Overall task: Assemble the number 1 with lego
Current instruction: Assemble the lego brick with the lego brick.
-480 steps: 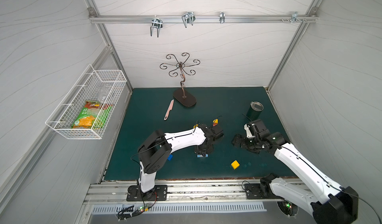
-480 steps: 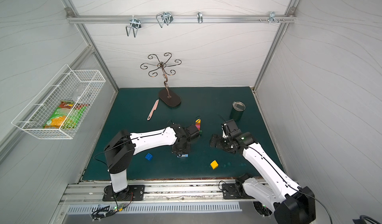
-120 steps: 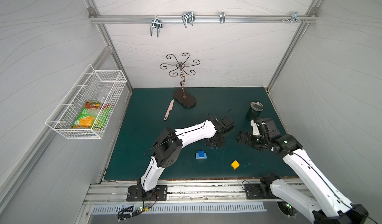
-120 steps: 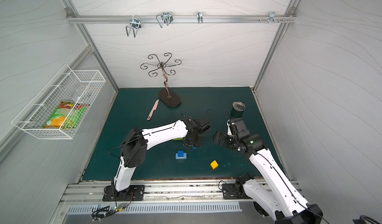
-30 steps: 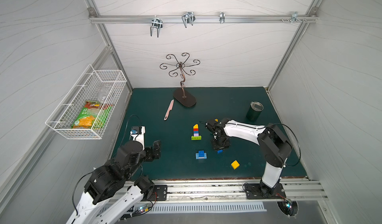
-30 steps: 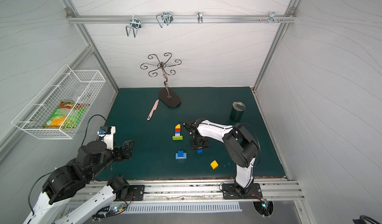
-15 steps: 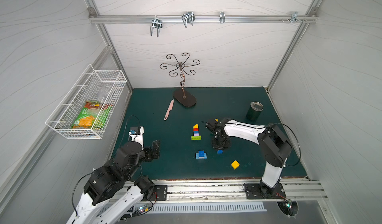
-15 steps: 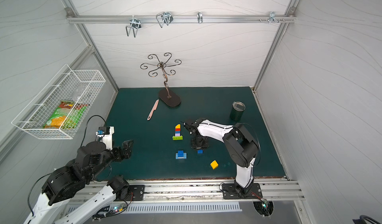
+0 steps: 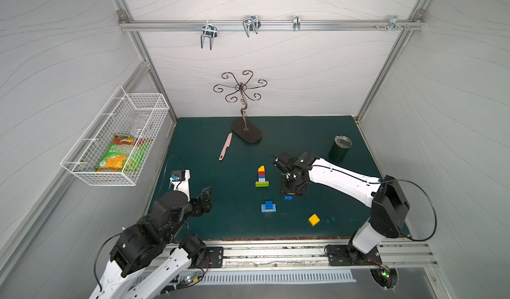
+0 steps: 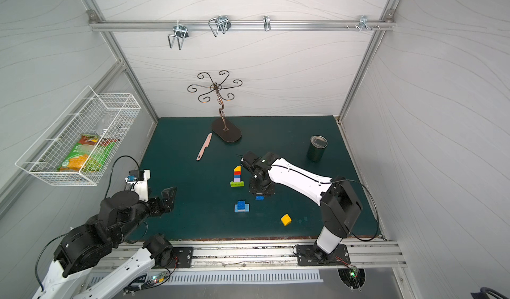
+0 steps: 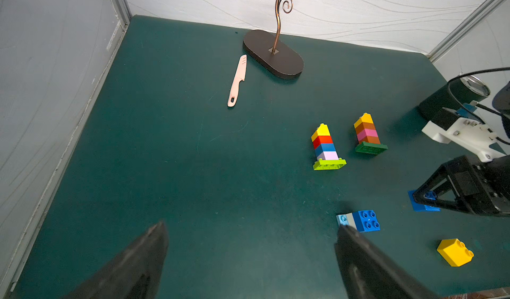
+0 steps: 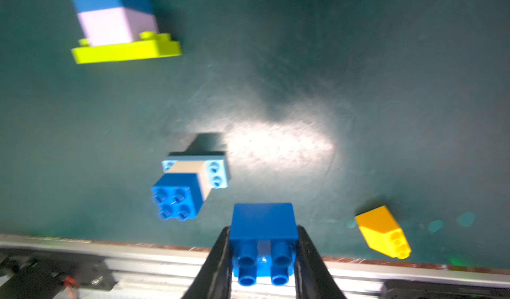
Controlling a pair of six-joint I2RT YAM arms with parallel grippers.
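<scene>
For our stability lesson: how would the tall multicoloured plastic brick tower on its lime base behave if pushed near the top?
The tower is tall and narrow, so probably tips. Its wider lime base may resist somewhat. Hard plastic: likely stiff.

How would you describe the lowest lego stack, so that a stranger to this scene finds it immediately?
On the dark green table, find the tall stack on a lime base near the middle. The short stack stands in front of it, toward the rail. It alone has a light-blue base, under one pale and one blue brick; the single blue brick nearby is in the right gripper.
</scene>
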